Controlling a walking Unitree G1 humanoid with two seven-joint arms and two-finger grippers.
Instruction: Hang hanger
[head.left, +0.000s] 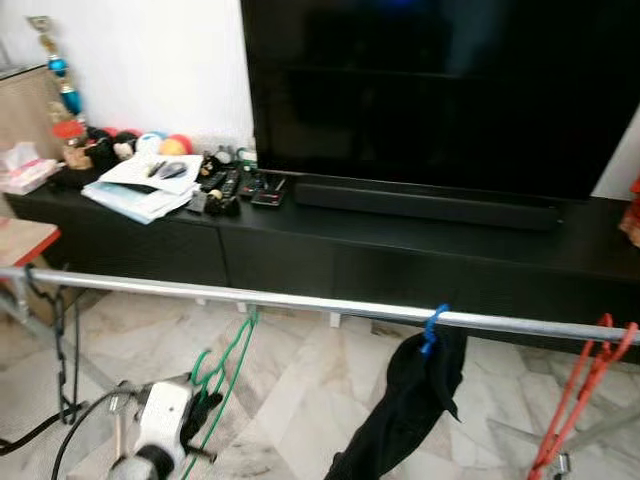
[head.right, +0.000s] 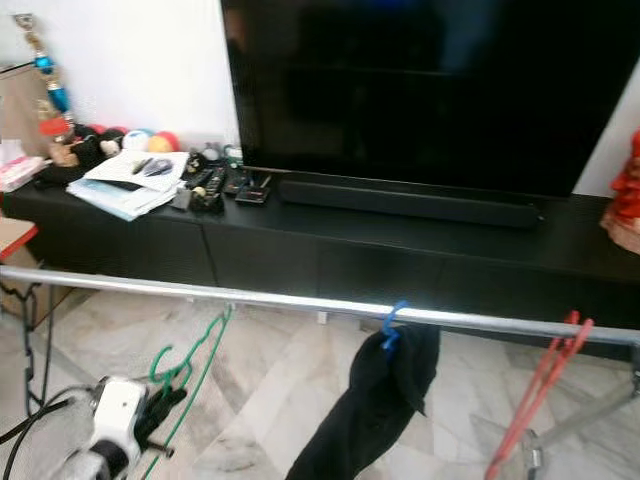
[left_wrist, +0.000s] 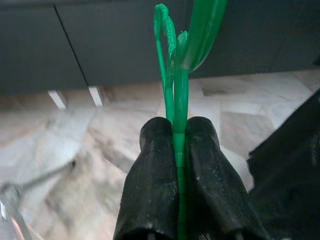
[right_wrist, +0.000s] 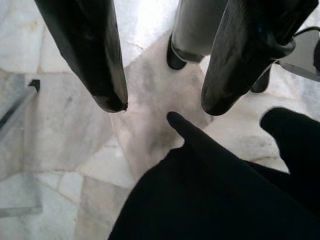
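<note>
Between the left gripper's (left_wrist: 177, 145) fingers (left_wrist: 152, 175): the green hanger (head.left: 225, 365), pinched tight on a thin wire section, pads pressed against it from both sides. From the pinch the wire runs up and away to the hook (head.left: 248, 318), which sits just beyond the fingertips, short of the rail; the shoulder end is what's at the rail (head.left: 300, 300); can't tell if it's seated over the rail or only touching, view's too soft there. Hanger looks light, thin, springy and slick plastic-coated wire, so it'll likely twist in the pinch. I'd judge a hold low on the neck or shoulder gives the best control of hook angle. Further along the rail from the fingers: black garment (head.left: 410, 400) on a blue hanger (head.left: 432, 325), then a red hanger (head.left: 585, 385). Right gripper (right_wrist: 162, 107) is spread wide, holding nothing, hovering over the marble floor (right_wrist: 65, 140) and black cloth.
</note>
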